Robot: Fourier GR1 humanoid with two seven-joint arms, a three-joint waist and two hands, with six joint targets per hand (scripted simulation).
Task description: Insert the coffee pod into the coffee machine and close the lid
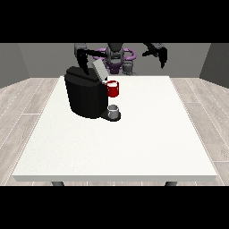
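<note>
Front view: coffee machine (86, 96) lid (99, 70) raised; both hands' fingers indistinct.

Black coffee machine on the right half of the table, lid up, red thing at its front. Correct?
Not quite. In the front view the coffee machine stands on the left half of the table, not the right. The rest holds: its lid is up and a red thing at the machine shows at its front.
</note>
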